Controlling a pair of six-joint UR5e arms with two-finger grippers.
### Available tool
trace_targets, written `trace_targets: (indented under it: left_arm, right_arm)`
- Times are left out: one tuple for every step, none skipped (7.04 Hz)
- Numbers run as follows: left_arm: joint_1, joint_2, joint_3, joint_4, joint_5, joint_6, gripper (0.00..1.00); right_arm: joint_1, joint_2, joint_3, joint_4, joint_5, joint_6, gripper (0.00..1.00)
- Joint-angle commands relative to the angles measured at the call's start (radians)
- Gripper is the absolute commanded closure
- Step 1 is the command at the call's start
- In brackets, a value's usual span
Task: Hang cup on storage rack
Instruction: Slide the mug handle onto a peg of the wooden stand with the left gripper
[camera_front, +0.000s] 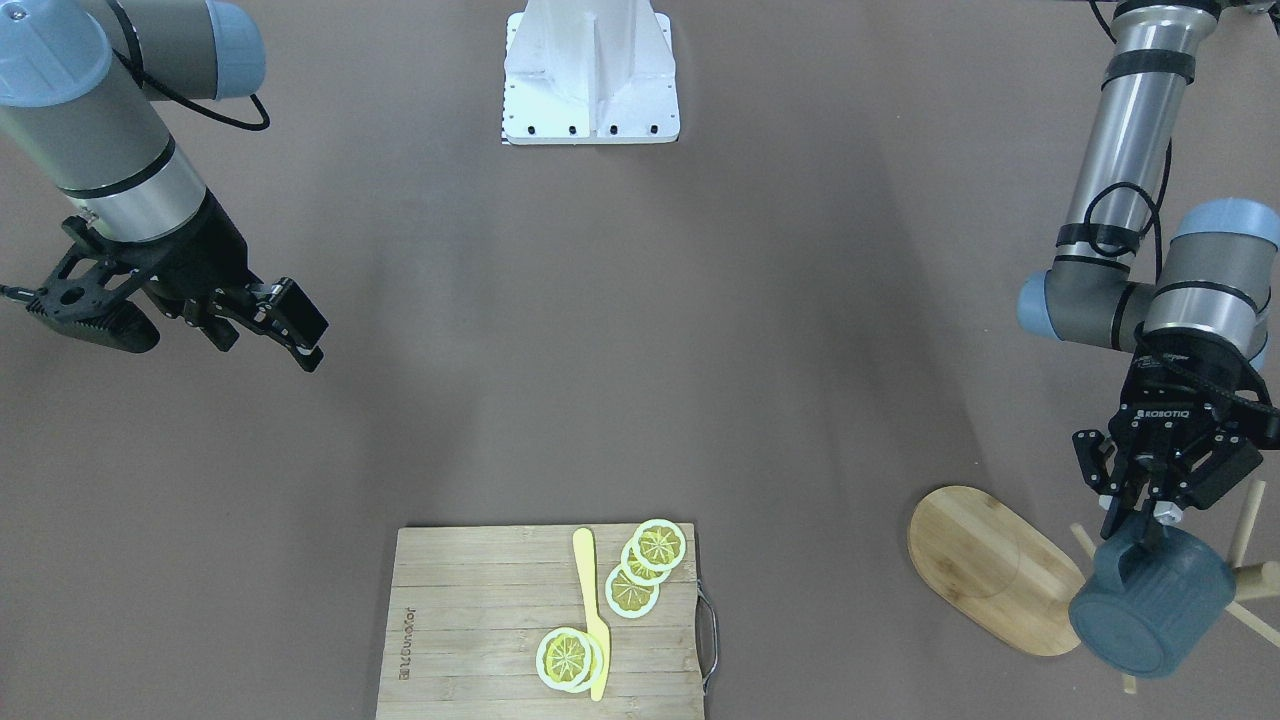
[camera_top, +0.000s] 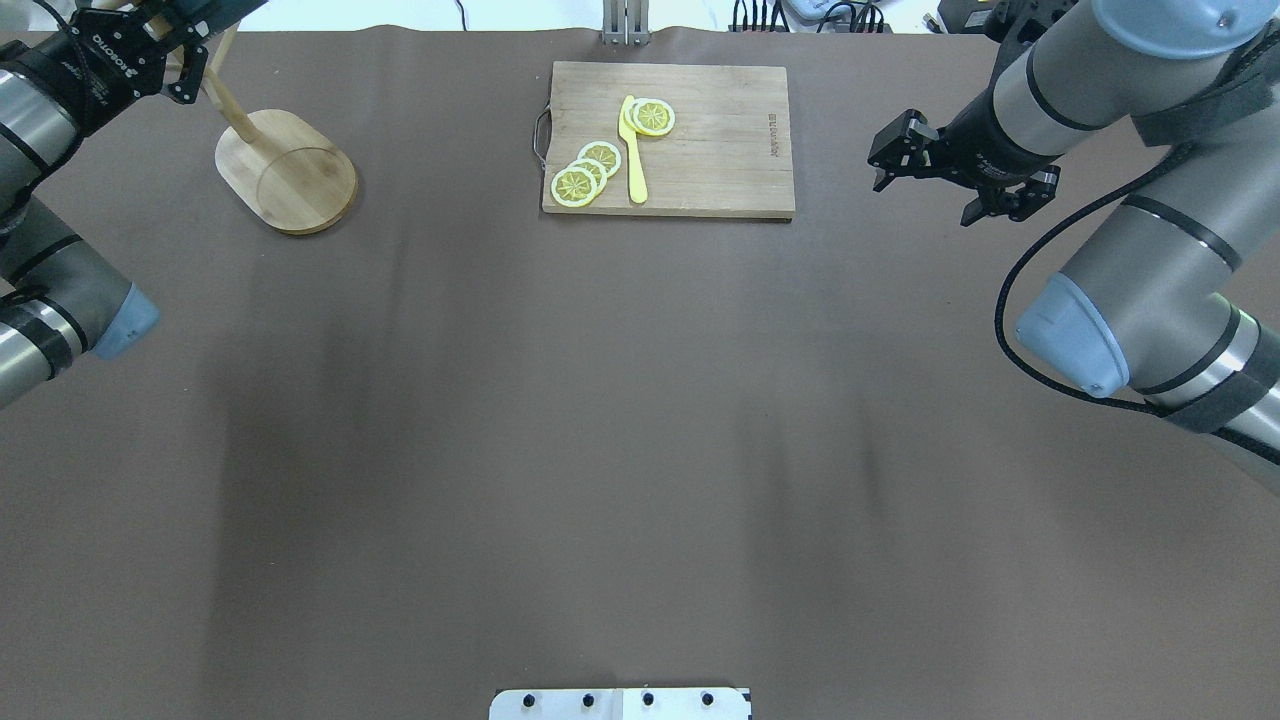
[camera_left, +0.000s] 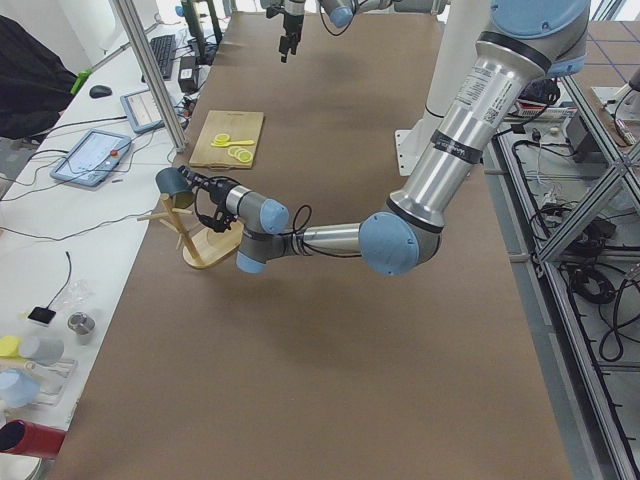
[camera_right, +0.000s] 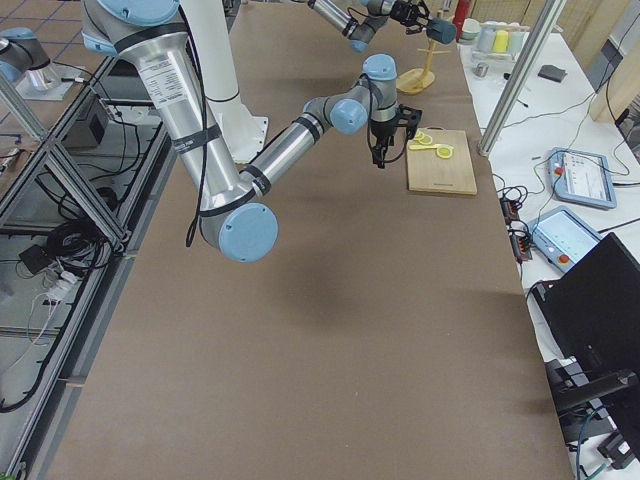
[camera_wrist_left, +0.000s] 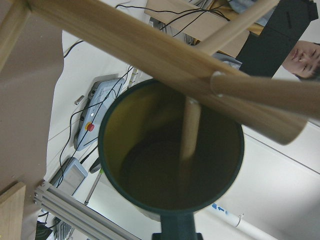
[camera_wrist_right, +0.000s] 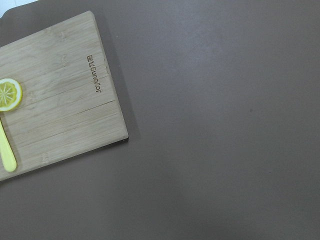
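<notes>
The slate-blue cup (camera_front: 1150, 600) hangs in the air on its side, held by its handle in my left gripper (camera_front: 1150, 515), which is shut on it. It is among the thin pegs (camera_front: 1245, 520) of the bamboo storage rack, beside the rack's oval base (camera_front: 990, 565). In the left wrist view the cup's yellow-olive inside (camera_wrist_left: 150, 170) faces the rack's post (camera_wrist_left: 150, 55), and one peg (camera_wrist_left: 190, 130) crosses the cup's mouth. I cannot tell if it touches. My right gripper (camera_front: 305, 335) is open and empty, far off above bare table.
A slatted wooden cutting board (camera_front: 470, 620) with lemon slices (camera_front: 650, 560) and a yellow knife (camera_front: 592, 610) lies at the table's far middle. The robot's white base plate (camera_front: 590, 100) is on my side. Brown table surface lies between.
</notes>
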Motion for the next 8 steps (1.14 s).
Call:
trace_targets:
  left_arm:
    - [0.0,0.002,0.001,0.0,-0.001,-0.007,1.0]
    - [0.0,0.002,0.001,0.002,-0.001,-0.007,0.78]
    - [0.002,0.002,-0.001,0.021,-0.001,-0.005,0.37]
    - [0.002,0.002,-0.002,0.035,-0.002,-0.004,0.02]
    - [0.0,0.0,-0.002,0.037,-0.002,-0.004,0.02]
    - [-0.001,0.0,-0.002,0.037,-0.002,-0.007,0.02]
    - [-0.006,0.002,-0.001,0.039,-0.004,-0.01,0.02]
    - [-0.02,0.002,-0.001,0.042,-0.011,-0.02,0.02]
  right_arm:
    - [-0.002,0.001,0.0,0.0,0.0,0.0,0.0]
    - [-0.002,0.001,0.0,0.0,0.0,0.0,0.0]
    - [-0.002,-0.001,0.0,0.0,0.0,0.0,0.0]
    - [-0.002,-0.001,0.0,0.0,0.0,0.0,0.0]
    - [-0.004,-0.001,0.0,0.0,0.0,0.0,0.0]
    - [-0.004,0.001,0.0,0.0,0.0,0.0,0.0]
    - [-0.004,0.001,0.0,0.0,0.0,0.0,0.0]
    - [-0.004,-0.001,0.0,0.0,0.0,0.0,0.0]
